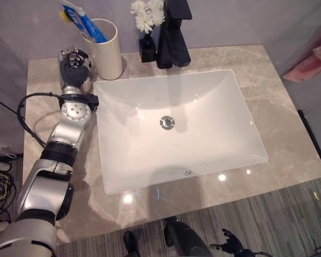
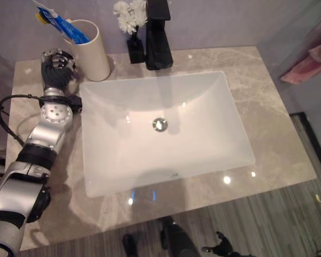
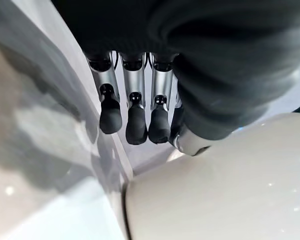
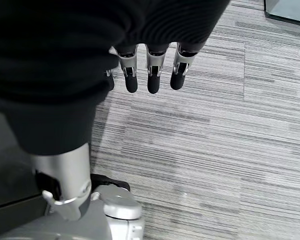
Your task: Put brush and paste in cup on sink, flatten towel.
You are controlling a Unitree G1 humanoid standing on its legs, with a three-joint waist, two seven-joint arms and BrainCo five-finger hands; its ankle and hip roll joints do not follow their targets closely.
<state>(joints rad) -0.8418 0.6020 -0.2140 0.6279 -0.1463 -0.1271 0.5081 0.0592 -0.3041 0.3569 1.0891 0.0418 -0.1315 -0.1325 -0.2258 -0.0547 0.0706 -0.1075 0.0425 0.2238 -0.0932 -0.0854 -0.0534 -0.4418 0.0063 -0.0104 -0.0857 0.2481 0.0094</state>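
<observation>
A cream cup (image 1: 109,53) stands on the marble counter at the back left corner of the sink. A blue and white paste tube (image 1: 84,22) sticks out of it, with a yellow tip (image 1: 63,15) beside the tube. My left hand (image 1: 74,65) hovers just left of the cup, thumb side up. In the left wrist view its fingers (image 3: 136,125) are curled nearly shut beside the cup wall (image 3: 230,190), holding nothing. A pink towel (image 1: 314,63) hangs on the wall at the far right. My right hand (image 4: 150,75) hangs open over the striped floor.
A white rectangular basin (image 1: 214,118) takes up the middle of the marble counter (image 1: 289,123). A black faucet (image 1: 174,37) rises behind it. Next to the faucet, a small black vase (image 1: 147,51) holds white flowers (image 1: 147,15). The counter's front edge is near me.
</observation>
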